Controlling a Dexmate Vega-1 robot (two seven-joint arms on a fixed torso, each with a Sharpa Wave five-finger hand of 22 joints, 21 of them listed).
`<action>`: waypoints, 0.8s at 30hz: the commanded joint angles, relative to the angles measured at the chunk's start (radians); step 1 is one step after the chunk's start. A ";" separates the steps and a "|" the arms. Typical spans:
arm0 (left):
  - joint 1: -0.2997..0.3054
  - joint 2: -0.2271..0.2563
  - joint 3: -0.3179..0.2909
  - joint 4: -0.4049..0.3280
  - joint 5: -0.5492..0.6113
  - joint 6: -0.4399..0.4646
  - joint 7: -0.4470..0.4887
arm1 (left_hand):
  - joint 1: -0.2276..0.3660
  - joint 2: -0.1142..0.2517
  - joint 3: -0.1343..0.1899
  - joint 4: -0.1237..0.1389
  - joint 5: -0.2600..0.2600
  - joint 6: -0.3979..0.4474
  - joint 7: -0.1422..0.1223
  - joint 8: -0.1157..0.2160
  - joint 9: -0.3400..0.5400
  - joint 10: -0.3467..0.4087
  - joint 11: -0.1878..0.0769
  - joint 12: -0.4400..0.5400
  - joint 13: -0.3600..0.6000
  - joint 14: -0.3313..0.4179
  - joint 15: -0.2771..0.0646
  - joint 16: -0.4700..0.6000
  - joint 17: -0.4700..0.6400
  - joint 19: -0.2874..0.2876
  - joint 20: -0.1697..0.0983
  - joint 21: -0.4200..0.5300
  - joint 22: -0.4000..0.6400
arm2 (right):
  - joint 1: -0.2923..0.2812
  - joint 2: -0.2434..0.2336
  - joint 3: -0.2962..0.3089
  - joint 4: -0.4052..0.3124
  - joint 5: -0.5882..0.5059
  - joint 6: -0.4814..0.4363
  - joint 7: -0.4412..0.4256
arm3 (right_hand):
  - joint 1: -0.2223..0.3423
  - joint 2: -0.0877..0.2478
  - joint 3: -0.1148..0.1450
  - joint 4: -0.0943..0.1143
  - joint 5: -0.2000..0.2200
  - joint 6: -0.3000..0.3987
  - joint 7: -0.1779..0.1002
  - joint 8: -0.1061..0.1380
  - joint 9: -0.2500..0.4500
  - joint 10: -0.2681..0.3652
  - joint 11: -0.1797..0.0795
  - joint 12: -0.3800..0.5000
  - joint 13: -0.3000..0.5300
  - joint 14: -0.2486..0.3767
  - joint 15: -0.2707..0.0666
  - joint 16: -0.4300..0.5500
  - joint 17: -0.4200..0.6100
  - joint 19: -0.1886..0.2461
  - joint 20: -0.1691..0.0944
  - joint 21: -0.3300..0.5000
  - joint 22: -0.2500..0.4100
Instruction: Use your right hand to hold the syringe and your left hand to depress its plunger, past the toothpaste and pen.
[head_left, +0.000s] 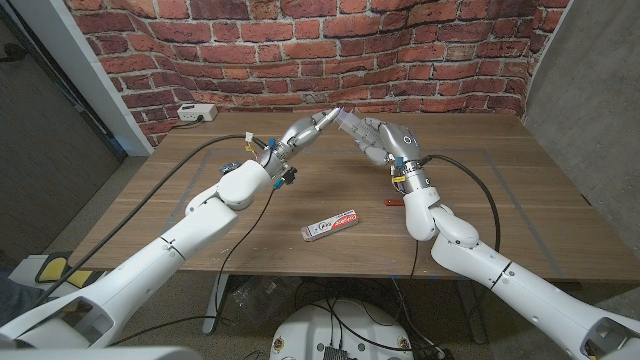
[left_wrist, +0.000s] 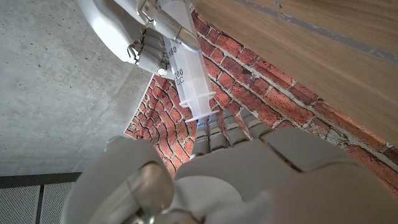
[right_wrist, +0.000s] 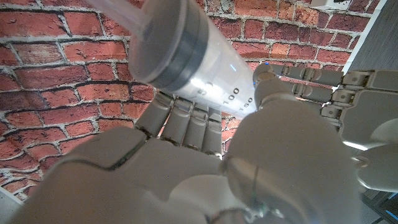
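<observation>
Currently the right hand (head_left: 385, 142) holds the syringe (head_left: 347, 122) by its barrel, raised above the far middle of the surface (head_left: 520, 200), so the hold step looks done. The left hand (head_left: 300, 132) reaches in from the left, its fingertips (left_wrist: 214, 134) at the syringe's flanged end; the plunger itself is pressed fully in. Its fingers close on nothing. Toothpaste (head_left: 331, 227) and pen (head_left: 394, 202) lie nearer, untouched. Judged remaining: drawing the left hand away.
</observation>
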 joint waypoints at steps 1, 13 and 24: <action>0.010 0.004 -0.014 0.004 -0.005 -0.010 0.016 | 0.002 0.007 -0.009 0.002 0.003 0.003 -0.004 0.002 0.001 0.004 -0.003 0.004 0.002 -0.003 -0.001 -0.002 0.004 0.000 0.003 0.000 0.005 | 0.004 0.005 -0.004 0.009 0.004 -0.009 -0.008 | 0.052 0.147 0.205 0.197 0.010 0.099 -0.087 0.005 0.004 0.045 -0.035 0.005 0.001 0.004 -0.061 -0.003 0.002 -0.002 -0.117 0.006 0.003; 0.031 0.002 -0.033 0.011 -0.006 -0.039 0.041 | 0.004 0.008 -0.010 0.001 0.003 0.002 -0.010 0.002 0.001 0.004 -0.008 0.005 0.002 -0.002 -0.001 -0.001 0.004 0.000 0.003 0.000 0.005 | -0.011 -0.002 0.001 -0.006 0.007 -0.025 -0.013 | 0.051 0.147 0.206 0.197 0.011 0.099 -0.089 0.004 0.004 0.046 -0.036 0.005 0.001 0.004 -0.062 -0.003 0.002 -0.002 -0.117 0.010 0.003; 0.088 0.036 -0.086 -0.027 -0.023 -0.027 0.082 | 0.006 0.010 -0.011 0.001 0.003 0.006 -0.010 0.003 0.001 0.008 -0.008 0.007 0.002 0.002 -0.002 0.001 0.004 0.002 0.002 0.002 0.005 | -0.018 -0.008 0.008 -0.016 0.004 -0.055 -0.008 | 0.051 0.147 0.206 0.197 0.010 0.099 -0.087 0.004 0.005 0.047 -0.035 0.005 0.002 0.005 -0.062 -0.003 0.003 -0.003 -0.117 0.013 0.002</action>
